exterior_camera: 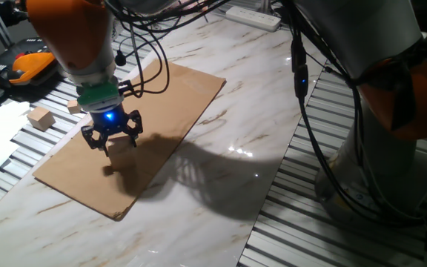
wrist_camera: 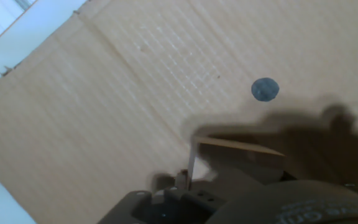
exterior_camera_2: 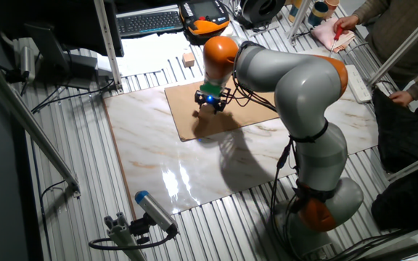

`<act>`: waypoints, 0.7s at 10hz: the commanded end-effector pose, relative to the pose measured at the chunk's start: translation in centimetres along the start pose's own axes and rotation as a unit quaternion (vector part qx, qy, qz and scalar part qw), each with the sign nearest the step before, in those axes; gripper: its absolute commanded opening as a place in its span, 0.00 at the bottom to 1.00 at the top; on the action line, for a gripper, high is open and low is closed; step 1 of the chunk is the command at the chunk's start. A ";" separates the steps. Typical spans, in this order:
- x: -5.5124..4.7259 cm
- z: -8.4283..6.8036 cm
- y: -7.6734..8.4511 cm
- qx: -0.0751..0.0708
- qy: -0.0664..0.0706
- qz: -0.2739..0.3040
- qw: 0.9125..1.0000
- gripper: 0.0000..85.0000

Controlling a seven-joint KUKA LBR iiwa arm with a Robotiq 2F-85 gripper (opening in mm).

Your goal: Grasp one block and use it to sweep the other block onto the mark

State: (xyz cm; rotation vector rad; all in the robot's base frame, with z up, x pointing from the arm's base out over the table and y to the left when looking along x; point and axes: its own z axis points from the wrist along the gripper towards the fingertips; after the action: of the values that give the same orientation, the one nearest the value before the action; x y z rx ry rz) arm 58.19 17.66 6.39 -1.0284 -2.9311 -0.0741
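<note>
The black two-finger pincer (exterior_camera: 110,140) hangs low over the flat brown cardboard sheet (exterior_camera: 161,104), near the small dark round mark (wrist_camera: 265,89). Its jaws are closed on a wooden block. A plain light-tan wooden cube (exterior_camera: 41,118) lies off the sheet on the ribbed metal surface (exterior_camera: 6,174), well apart from the mark. Swept from there, it would likely catch on the ribs or the sheet's edge and tumble or slip aside. The sheet rests on a white marbled slab (exterior_camera: 273,96). A keyboard (exterior_camera_2: 149,22) and an orange-black handset (exterior_camera: 28,65) sit nearby.
</note>
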 end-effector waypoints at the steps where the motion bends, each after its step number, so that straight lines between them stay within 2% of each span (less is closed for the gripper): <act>1: -0.1 0.0 -0.2 -0.006 0.005 -0.007 1.000 0.00; 3: -0.2 0.0 -0.3 -0.005 0.005 -0.012 1.000 0.00; 5: -0.4 0.0 -0.3 0.003 -0.002 -0.014 1.000 0.00; 7: -0.7 -0.1 -0.6 0.005 -0.004 -0.020 1.000 0.00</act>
State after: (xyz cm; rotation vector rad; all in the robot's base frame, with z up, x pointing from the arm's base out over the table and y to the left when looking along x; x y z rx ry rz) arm 58.42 16.70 6.37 -0.9717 -2.9559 -0.0564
